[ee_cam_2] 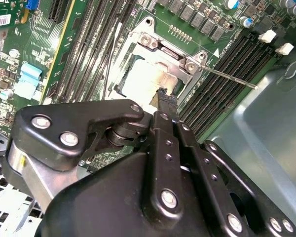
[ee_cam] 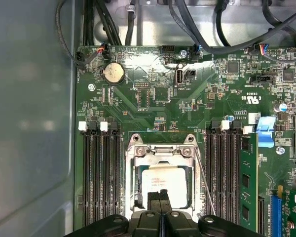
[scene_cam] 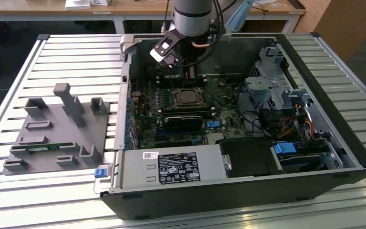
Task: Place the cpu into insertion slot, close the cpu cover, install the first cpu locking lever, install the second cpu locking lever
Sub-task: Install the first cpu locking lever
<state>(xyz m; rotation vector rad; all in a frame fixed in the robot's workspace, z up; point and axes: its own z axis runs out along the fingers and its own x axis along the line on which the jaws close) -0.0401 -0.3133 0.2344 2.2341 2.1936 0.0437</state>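
Chip seated, cover down, levers left

The cpu [ee_cam: 163,178] lies in the slot [ee_cam: 136,187] at mid-board under the cover [ee_cam: 160,150]. The hand [ee_cam: 160,194], fingers together and empty, hangs just above it (one lever [ee_cam: 205,182] looks unlatched).

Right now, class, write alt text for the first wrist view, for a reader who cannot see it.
The end effector, its fingers shut together, hangs just over the silver cpu on a green motherboard. The silvery cpu cover frames the chip, with black memory slots on either side and a coin cell battery beyond.
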